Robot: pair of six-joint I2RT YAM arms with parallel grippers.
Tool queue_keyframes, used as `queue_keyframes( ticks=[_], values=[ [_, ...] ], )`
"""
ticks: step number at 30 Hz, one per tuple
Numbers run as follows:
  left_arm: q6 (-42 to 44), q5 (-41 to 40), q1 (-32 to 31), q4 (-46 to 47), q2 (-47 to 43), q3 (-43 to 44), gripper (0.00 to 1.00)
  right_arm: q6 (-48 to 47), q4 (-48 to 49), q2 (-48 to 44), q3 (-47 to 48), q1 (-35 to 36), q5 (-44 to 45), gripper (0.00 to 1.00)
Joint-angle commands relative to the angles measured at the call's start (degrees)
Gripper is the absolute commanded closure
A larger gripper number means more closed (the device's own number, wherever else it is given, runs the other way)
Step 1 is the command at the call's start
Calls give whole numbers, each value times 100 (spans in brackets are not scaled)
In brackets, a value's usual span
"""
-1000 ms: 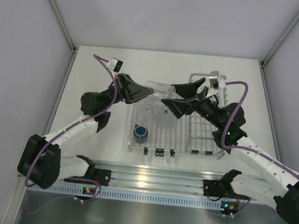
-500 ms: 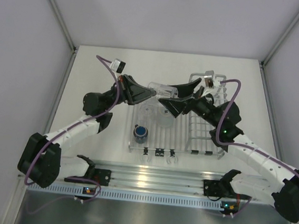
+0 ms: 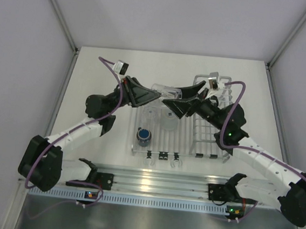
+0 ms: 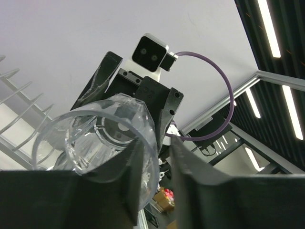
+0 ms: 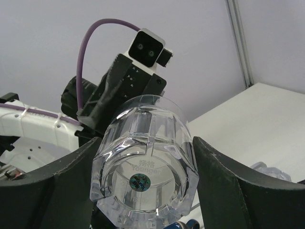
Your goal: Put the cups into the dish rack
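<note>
Counting cups on the dish rack (image 3: 163, 143): three sat on its flat bars, the dark blue mug (image 3: 144, 136) at the near left and two paler cups (image 3: 152, 114) (image 3: 169, 121) behind it, their colours unclear. Its basket section looked to hold none. The rack stood on the white worktop (image 3: 103, 69).

Loading judged mostly done, with one cup left. The clear cup (image 3: 165, 91) hung above the rack's far edge between both arms. It lay on its side, long axis running left to right, mouth towards the left gripper (image 3: 155, 94) and base towards the right gripper (image 3: 172, 96).

The right gripper clasped the cup's body on both sides. The left gripper straddled the rim wall, but I could not tell if it pinched.
</note>
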Motion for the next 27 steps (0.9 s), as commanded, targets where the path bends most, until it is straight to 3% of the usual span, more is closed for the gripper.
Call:
queue_keyframes(
  ticks=[1,7,11,13,17,22,25,27],
  values=[
    [25,7,-88,1452,-34,197,62,-242,-16,-124,124,97,110,100],
    [78,139,-88,1373,-52,144,45,-401,-209,-291,124,97,286,100],
    [235,297,-79,1145,-96,56,43,-489,-358,-432,115,97,400,100],
    [665,455,-70,444,-262,21,43,-568,-420,-493,124,97,453,100],
    [2517,456,-70,-2453,-1017,222,43,-691,-596,-669,151,89,558,100],
    [4970,-105,-70,-6009,-1774,871,44,-1042,-1228,-898,212,89,857,100],
    [6157,-571,-70,-7602,-1949,1215,44,-1367,-1860,-1082,361,89,1085,100],
    [6859,-1291,-61,-8161,-2020,1374,44,-1673,-2542,-1170,562,89,1305,100]
  ],
)
